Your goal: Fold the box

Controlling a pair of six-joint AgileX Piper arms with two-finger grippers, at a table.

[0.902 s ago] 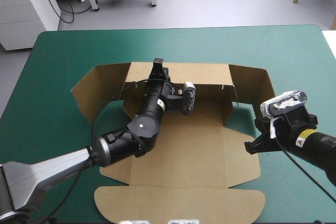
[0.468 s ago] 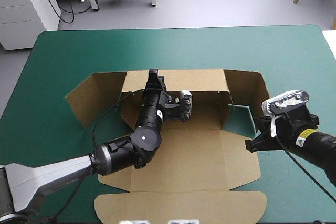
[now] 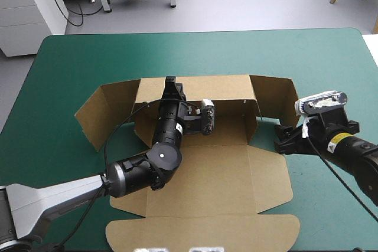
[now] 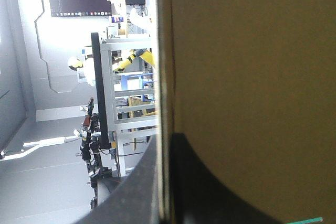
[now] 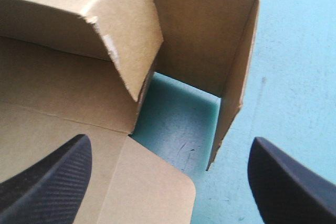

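Note:
The brown box [image 3: 207,169] lies partly folded in the middle of the teal-green cover [image 3: 71,57], its back wall raised. My left gripper [image 3: 171,85] sits at the top edge of that back wall, shut on the box. In the left wrist view the board [image 4: 252,66] stands edge-on between the black fingers [image 4: 210,182]. My right gripper [image 3: 284,140] is at the box's right end and open, nothing held. In its wrist view, its fingertips [image 5: 58,166] stand wide apart. Ahead of them are the corner flap [image 5: 126,30] and the upright end wall [image 5: 236,77].
The left end flap [image 3: 109,110] angles outward on the cover. The lid [image 3: 201,231] lies flat near the table's front edge. Bare cover [image 5: 173,119] shows through the gap at the right corner. Open cover lies behind and to both sides of the box.
My right gripper has opened and moved a little toward the back of the table. The left gripper has stayed shut on the back wall, and the end flaps have shifted only slightly.

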